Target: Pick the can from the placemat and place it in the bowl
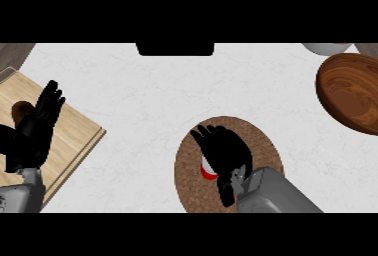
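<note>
Head view: white bench (148, 95). Round woven placemat (269, 145) at lower centre. Can (207, 170) on placemat, red and white, mostly hidden beneath right hand (224, 150), whose fingers are still straight. Wooden bowl (353, 92) at right edge, well apart from the can. Left hand (35, 127) at left edge, released, fingers straight, resting over a wooden board (74, 135).

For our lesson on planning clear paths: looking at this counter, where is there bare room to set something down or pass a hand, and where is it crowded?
Bare counter lies between the wooden board on the left and the round placemat, and between the placemat and the wooden bowl. The placemat is crowded: the right hand covers the can. The open left hand rests over the board.
</note>
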Robot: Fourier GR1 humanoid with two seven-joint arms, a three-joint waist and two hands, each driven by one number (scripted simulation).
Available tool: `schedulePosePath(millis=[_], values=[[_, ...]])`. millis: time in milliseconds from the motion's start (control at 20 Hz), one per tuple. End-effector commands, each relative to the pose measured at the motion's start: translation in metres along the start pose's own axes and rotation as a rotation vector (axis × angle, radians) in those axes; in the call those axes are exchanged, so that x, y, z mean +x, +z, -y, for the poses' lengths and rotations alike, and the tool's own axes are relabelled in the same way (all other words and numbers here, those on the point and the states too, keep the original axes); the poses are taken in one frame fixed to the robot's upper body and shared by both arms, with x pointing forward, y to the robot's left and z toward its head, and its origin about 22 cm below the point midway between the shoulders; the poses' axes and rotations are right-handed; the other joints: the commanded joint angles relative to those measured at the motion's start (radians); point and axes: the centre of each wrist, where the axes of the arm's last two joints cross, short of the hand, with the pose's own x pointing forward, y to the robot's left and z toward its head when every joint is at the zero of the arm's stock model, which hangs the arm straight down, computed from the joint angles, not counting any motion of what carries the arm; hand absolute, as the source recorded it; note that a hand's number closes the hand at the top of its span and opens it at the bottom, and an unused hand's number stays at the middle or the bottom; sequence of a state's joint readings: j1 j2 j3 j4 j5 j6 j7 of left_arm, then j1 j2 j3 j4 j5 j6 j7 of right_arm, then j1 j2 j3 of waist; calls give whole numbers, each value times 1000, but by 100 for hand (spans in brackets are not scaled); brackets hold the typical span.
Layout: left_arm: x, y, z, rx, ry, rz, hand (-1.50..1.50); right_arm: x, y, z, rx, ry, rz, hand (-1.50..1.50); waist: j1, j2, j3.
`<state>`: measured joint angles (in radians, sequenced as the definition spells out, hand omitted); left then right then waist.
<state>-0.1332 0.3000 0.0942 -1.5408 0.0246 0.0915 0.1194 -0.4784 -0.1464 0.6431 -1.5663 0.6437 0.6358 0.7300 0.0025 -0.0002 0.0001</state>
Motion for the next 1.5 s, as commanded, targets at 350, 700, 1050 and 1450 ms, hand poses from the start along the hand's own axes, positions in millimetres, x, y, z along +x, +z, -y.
schedulePosePath(millis=[350, 700, 1050, 1450], values=[[-10, 11, 10, -3, 1, -3, 0, -11, -17, -10, 86, -38, 6, 150, 1, -1, 0], [-7, 1, 11, -13, -5, -4, 0, -1, -58, -8, 55, -34, 101, 150, 6, 2, 0], [10, -14, -3, 10, 12, 5, 0, -13, -46, -13, -77, -33, 67, 150, -2, 1, 0], [11, -3, 0, -15, -5, 25, 0, -156, -52, 66, -379, -482, -789, 150, 14, 22, 0]])
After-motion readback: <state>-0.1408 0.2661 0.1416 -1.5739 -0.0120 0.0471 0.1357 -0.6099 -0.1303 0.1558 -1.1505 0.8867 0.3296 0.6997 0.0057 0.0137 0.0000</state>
